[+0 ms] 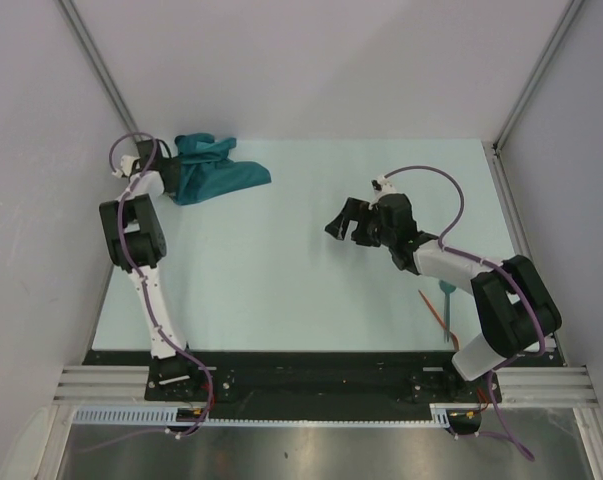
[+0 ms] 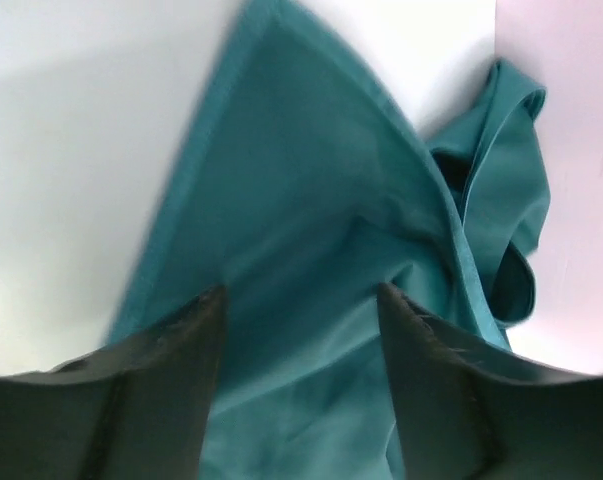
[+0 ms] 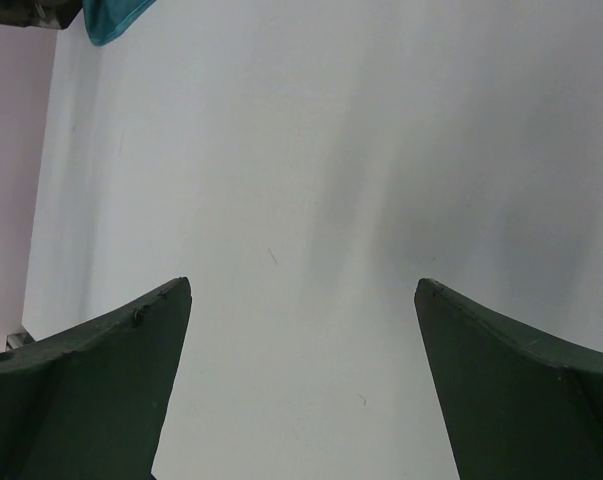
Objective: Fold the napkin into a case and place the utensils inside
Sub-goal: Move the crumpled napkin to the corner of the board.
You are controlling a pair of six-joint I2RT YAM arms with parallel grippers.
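The teal napkin (image 1: 216, 175) lies bunched in the far left corner of the pale bench (image 1: 281, 290), its long axis running across and one corner pointing right, while the left claw (image 2: 301, 295) sits over it, fingers apart astride a fold. The orange-red utensil (image 1: 433, 312) lies aslant at the front right, just beside a blue utensil (image 1: 447, 298) and the right arm (image 1: 501, 310). The right claw (image 3: 301, 290) hangs wide open above mid-bench, within plain pale walls (image 1: 311, 60).

Pale table (image 1: 281, 280) with crumpled napkin (image 1: 213, 170), utensils (image 1: 434, 314)
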